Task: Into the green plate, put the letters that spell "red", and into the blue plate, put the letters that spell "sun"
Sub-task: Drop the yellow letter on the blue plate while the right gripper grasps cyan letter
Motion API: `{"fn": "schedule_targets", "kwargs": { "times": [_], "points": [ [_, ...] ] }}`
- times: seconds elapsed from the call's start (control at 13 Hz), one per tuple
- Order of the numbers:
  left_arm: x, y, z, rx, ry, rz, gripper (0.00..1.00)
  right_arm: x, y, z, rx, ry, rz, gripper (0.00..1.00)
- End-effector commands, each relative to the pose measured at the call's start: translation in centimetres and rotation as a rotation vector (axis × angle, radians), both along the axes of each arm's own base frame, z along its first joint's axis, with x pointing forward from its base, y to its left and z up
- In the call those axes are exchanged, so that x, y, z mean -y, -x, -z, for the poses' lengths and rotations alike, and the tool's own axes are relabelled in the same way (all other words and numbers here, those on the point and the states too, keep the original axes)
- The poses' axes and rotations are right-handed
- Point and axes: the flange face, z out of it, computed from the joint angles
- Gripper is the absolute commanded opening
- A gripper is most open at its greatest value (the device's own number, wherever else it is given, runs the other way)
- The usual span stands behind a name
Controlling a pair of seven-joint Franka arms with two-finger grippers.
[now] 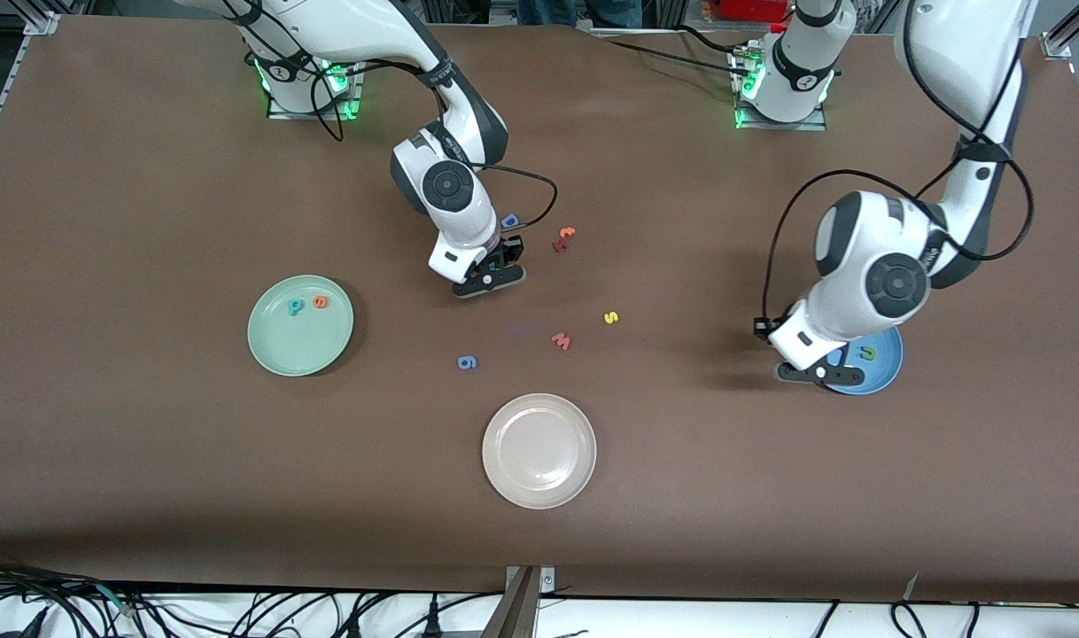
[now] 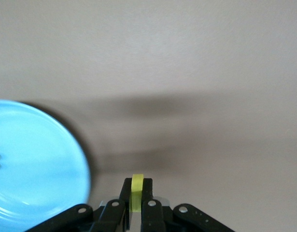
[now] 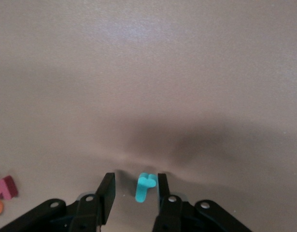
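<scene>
On the brown surface, the round mid-blue plate holds a dark green "n". Over its rim, the left gripper has its jaws clenched on a yellow letter. A yellow "s" lies mid-surface. The round mint-green plate holds the teal "d" and orange "e". Farthest, the right gripper stands with its jaws apart around the teal "r".

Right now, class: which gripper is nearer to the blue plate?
Left. The left gripper, shut on a yellow letter, hangs at the blue plate's rim; the right gripper brackets the teal r mid-table.
</scene>
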Motion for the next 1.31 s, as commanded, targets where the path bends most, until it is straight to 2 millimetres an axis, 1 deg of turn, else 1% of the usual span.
{"fn": "schedule_targets", "kwargs": {
  "times": [0.0, 0.08, 0.23, 0.31, 0.39, 0.46, 0.62, 0.69, 0.77, 0.85, 0.93, 1.0, 1.08, 1.23],
  "points": [
    [-2.7, 1.0, -1.1, 0.002, 0.024, 0.151, 0.00, 0.0, 0.2, -0.2, -0.002, 0.000, 0.090, 0.40],
    [-4.4, 1.1, -1.0, -0.001, 0.037, 0.224, 0.00, -0.6, 0.8, -0.1, -0.006, 0.005, 0.126, 0.37],
    [-8.2, 1.4, -0.4, -0.005, 0.105, 0.272, 0.00, -1.0, 1.4, 0.3, -0.017, 0.017, 0.202, 0.32],
    [-9.6, 1.5, 0.2, -0.006, 0.138, 0.286, 0.00, -1.2, 1.8, 0.5, -0.022, 0.024, 0.212, 0.32],
    [-11.0, 1.6, 0.5, -0.007, 0.150, 0.284, 0.00, -0.9, 2.1, 0.8, -0.026, 0.032, 0.210, 0.32],
    [-11.6, 1.8, 0.8, -0.013, 0.152, 0.278, 0.00, -0.8, 2.0, 0.8, -0.026, 0.036, 0.208, 0.32],
    [-11.6, 2.6, 1.7, -0.030, 0.179, 0.252, 0.00, -0.2, 1.5, 0.9, -0.020, 0.044, 0.218, 0.32],
    [-12.0, 2.9, 2.3, -0.038, 0.196, 0.229, 0.00, -0.1, 1.4, 0.8, -0.018, 0.043, 0.219, 0.32],
    [-12.1, 3.0, 2.8, -0.047, 0.199, 0.223, 0.02, 0.4, 0.7, 0.3, -0.009, 0.045, 0.232, 0.32],
    [-12.1, 3.0, 3.0, -0.050, 0.200, 0.223, 0.09, 0.6, 0.5, -0.2, -0.015, 0.051, 0.234, 0.32],
    [-12.0, 3.0, 3.1, -0.052, 0.199, 0.215, 0.30, 0.9, 0.3, -0.7, -0.017, 0.056, 0.239, 0.32],
    [-12.1, 3.0, 3.1, -0.051, 0.198, 0.211, 0.46, 0.9, 0.3, -0.6, -0.019, 0.058, 0.242, 0.32],
    [-12.1, 2.9, 2.9, -0.049, 0.196, 0.211, 0.55, 0.8, 0.5, -0.2, -0.023, 0.063, 0.251, 0.32],
    [-12.1, 2.8, 2.8, -0.046, 0.195, 0.208, 0.59, 0.1, 1.4, 0.5, -0.028, 0.071, 0.242, 0.32]
  ]
}}
